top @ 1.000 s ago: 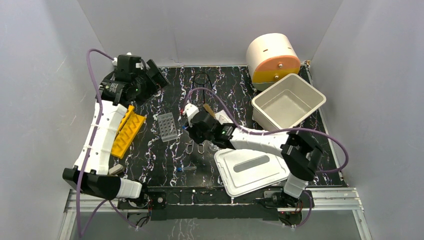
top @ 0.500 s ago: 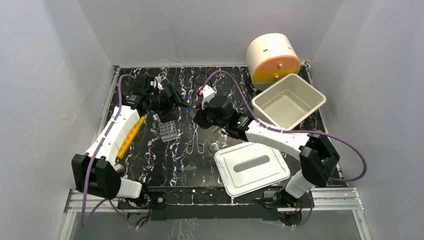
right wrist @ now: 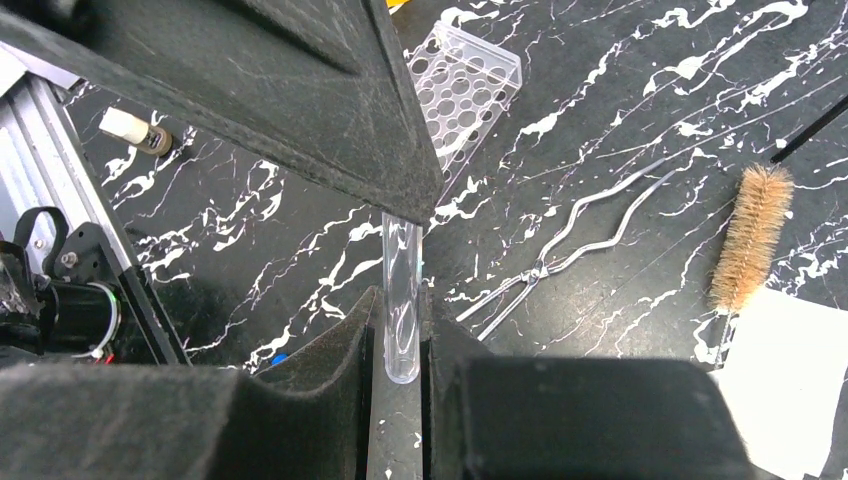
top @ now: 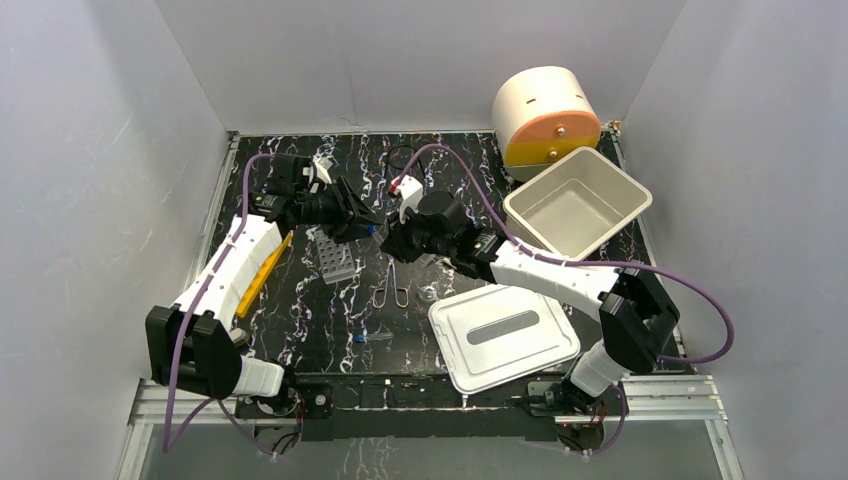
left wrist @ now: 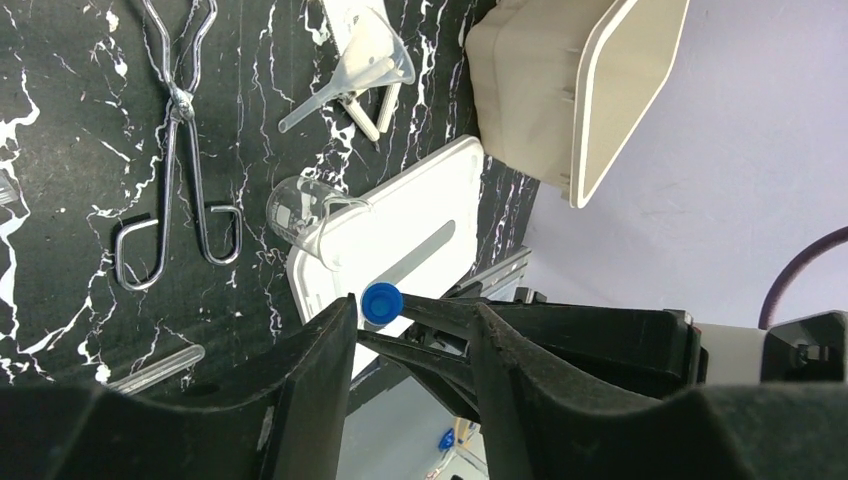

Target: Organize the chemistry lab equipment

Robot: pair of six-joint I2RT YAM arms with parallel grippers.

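While the right gripper clamps its jaws on a blue-capped clear tube above the black, white-veined table, the left gripper meets it head-on. The left jaws stand apart around the tube's blue cap, which sits close against one finger. The tube is smooth, round-bottomed and see-through. Below it lie thin, shiny metal scissor-like tongs, with a perforated grey tube rack to one side and a tan bristle brush to the other. A clear funnel, a small glass beaker at the edge of a flat white lid, and a second capped tube lie nearby. A deep beige bin sits just beside a cream-and-orange drum in the far right corner. The left arm partly hides a yellow rack.
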